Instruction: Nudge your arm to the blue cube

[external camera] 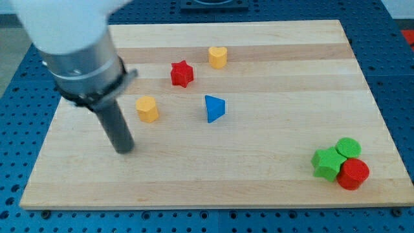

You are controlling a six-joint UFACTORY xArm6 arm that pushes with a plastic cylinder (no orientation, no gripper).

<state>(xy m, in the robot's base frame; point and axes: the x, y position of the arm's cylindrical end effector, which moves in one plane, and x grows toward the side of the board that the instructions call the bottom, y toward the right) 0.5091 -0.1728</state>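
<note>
The only blue block is a triangular prism (214,109) near the middle of the wooden board (259,181); I see no blue cube. My tip (124,149) rests on the board at the view's left, well to the left of and slightly below the blue block. A yellow hexagonal block (147,109) stands between my tip and the blue block, up and to the right of my tip, apart from it.
A red star block (182,74) and a yellow heart block (218,57) sit above the blue one. A green star block (327,163), a green cylinder (348,147) and a red cylinder (353,174) cluster at the lower right.
</note>
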